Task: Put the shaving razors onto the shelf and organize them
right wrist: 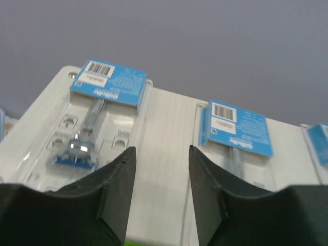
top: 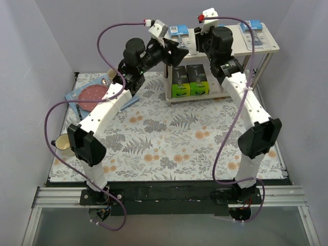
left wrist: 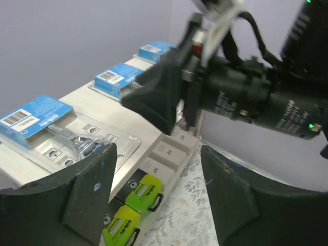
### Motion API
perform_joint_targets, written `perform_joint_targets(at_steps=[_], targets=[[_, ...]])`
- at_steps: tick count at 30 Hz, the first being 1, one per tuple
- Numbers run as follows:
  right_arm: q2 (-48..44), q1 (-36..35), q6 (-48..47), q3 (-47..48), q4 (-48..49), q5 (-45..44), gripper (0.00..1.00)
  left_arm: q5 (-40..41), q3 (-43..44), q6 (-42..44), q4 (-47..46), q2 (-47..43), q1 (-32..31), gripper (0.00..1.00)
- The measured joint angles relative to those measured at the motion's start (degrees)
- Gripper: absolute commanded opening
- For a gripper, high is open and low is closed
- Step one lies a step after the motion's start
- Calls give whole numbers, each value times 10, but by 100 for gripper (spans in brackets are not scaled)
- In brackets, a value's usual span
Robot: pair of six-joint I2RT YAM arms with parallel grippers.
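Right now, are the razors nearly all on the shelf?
Nearly. Blue blister packs lie on the shelf's top board; green-black boxes and white boxes sit below. The left pincer and the right pincer are open, holding nothing. A blue thing by the pink plate might be one last pack.

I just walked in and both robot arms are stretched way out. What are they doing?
They are tidying packaged razors on a little two-level shelf, and both arms reach over to it. The left gripper and the right gripper are open and hold nothing. Blue-carded blister packs lie on the top board. Green-and-black boxes and slim white boxes sit on the lower one. A blue thing by the pink plate may be one more pack.
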State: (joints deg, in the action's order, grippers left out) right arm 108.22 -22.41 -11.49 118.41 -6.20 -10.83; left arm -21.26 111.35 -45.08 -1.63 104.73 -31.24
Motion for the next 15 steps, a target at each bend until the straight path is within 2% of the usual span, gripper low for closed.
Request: perform_joint_targets(at_steps=[1, 4, 9, 12, 15], targets=[[-23, 0, -2, -18, 3, 2, 72, 2, 0, 5, 4, -15, 0, 87], [-120, 1, -17, -110, 3, 28, 76, 26, -21, 24, 12, -70, 4, 98], [-252, 10, -30, -263, -71, 124, 79, 75, -130, 63, 12, -170, 20, 98], [-279, 11, -6, -327, -145, 150, 92, 106, -216, 69, 19, -210, 28, 98], [-273, 10, 32, -354, -228, 150, 98, 139, -284, 56, 42, -217, 35, 98]])
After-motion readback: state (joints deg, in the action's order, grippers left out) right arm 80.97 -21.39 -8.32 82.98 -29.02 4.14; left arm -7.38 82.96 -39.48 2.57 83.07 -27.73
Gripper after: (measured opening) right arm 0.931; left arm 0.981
